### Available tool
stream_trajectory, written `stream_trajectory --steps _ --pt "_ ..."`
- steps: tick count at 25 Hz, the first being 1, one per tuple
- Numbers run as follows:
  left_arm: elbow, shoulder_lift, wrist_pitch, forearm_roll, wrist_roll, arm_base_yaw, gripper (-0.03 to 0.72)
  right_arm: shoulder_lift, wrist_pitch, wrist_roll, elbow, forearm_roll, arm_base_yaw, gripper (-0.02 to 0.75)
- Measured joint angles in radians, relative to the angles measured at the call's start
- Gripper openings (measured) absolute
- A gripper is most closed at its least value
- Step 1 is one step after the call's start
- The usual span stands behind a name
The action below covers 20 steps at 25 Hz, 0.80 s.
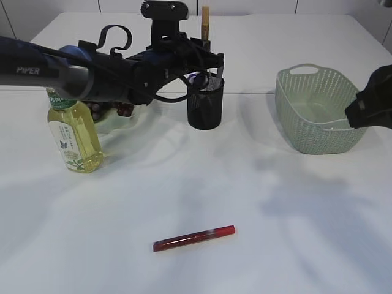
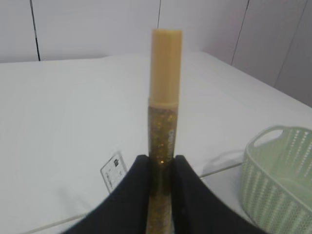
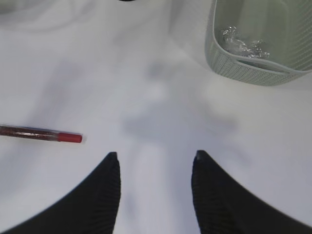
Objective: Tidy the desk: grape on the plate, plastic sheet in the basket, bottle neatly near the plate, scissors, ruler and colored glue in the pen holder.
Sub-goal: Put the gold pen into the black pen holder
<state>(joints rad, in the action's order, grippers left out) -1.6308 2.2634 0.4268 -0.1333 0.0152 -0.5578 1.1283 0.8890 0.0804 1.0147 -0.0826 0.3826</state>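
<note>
Left claw [image 2: 161,187] pinches a gold glitter glue tube [image 2: 164,126] upright by its lower body, hanging at top centre of the exterior frame, just above the black mesh pen holder [image 1: 205,104]. If the tube is released off-centre or tilted, it may strike the rim and tip out onto the desk [image 1: 257,202]. Right claw [image 3: 155,180] is part open and empty, at the right edge, with the red glue tube [image 3: 39,135] lying apart at its left.

Upright gold glitter glue [image 2: 163,117] above pen holder [image 1: 205,104]; red glue [image 1: 193,238] flat on table
</note>
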Motion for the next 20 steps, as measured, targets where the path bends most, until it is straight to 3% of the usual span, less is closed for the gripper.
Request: stream_trajectory --steps 10,20 --pt "-0.086 0.087 -0.028 0.017 0.0 0.001 0.1 0.0 -0.012 0.0 0.0 -0.01 0.0 0.384" --pt "-0.092 0.094 -0.032 0.022 0.0 0.01 0.108 0.0 -0.016 0.0 0.0 -0.027 0.0 0.384"
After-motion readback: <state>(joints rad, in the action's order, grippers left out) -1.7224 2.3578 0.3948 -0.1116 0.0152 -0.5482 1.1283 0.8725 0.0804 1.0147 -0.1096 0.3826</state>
